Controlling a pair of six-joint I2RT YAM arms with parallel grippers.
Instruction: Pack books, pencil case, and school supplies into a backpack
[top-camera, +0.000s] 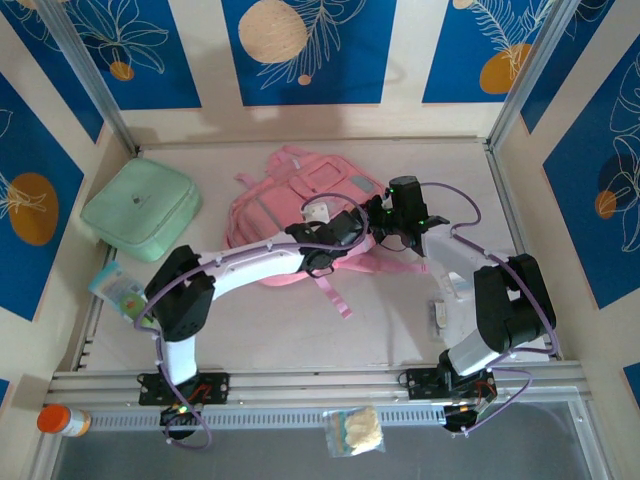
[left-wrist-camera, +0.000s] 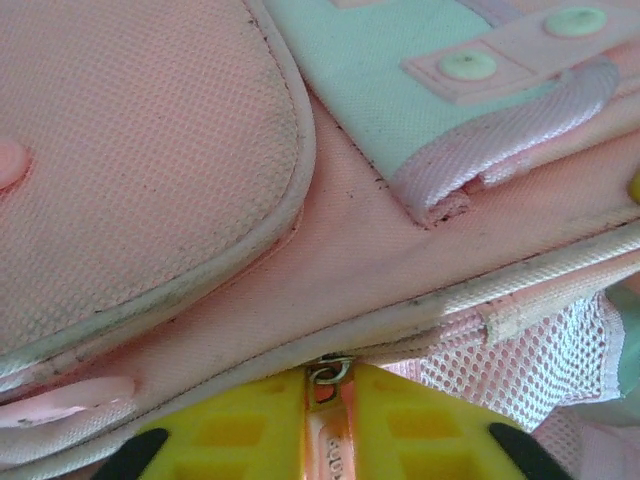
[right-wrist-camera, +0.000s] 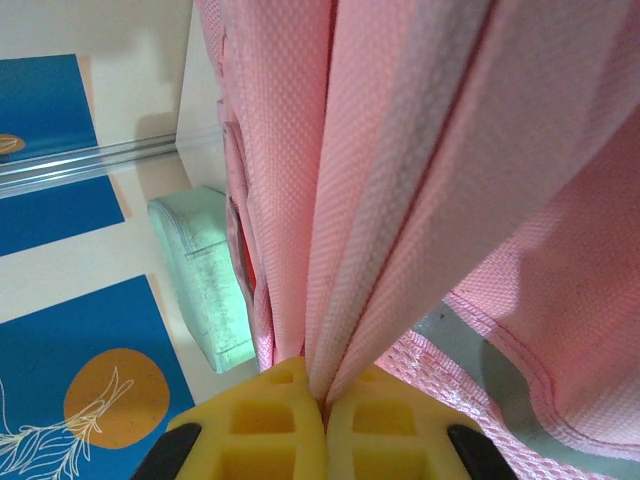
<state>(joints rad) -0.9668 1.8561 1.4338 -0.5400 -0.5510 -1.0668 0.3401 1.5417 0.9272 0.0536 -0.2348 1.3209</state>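
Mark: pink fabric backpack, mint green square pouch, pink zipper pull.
pink fabric backpack (top-camera: 262, 215): top external, left panel.
mint green square pouch (top-camera: 140, 208): top external, top face.
pink zipper pull (left-wrist-camera: 331, 440): left wrist, tab below ring.

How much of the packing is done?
Nothing looks packed yet. In hand: the left hand pinches a zipper pull on the pink backpack while the right hand grips its fabric. Left: opening it and putting the things in; the mint pouch lies outside it.

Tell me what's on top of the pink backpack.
On the backpack, the left end effector pinches a zipper pull; the right end effector grips a fabric fold. The left arm covers its near edge.
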